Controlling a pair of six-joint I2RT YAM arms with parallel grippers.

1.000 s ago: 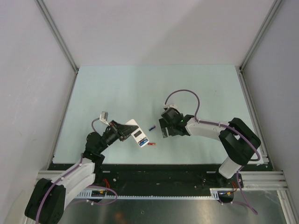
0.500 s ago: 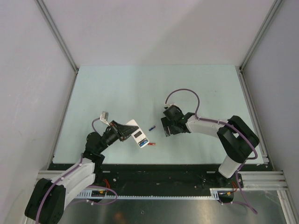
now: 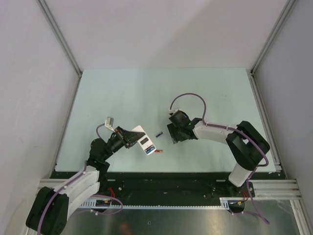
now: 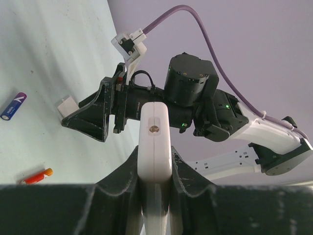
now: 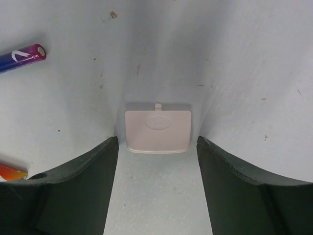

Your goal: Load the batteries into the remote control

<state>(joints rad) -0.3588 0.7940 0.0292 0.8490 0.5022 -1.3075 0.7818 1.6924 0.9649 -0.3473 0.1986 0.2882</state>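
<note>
The right gripper has come down a little toward the table, and its jaws have come closer together. They are not shut. The two black fingers stand one on each side of the little battery lid, with a thin gap on both sides, so they hold nothing yet. I think it is getting ready to pinch the lid. The left gripper has not moved. Its jaws are squeezed tight on the remote control, near the left side of the table. From above, a blue patch shows near the end of the remote, and I think that is the open battery slot. The dark blue-purple battery and the red battery lie on the table between the two grippers, in the same spots as before. So the lid is off, and I think blue batteries are already in. The lid is a flat, pale plastic rectangle with round corners, a tiny tab on one edge and a ribbed oval patch. The remote is smooth, hard white plastic with a rounded end and one small round dot. The batteries are little shiny sticks that could roll. The table is smooth and pale green with a few dark specks. The fingers are dull black and curve inward.
</note>
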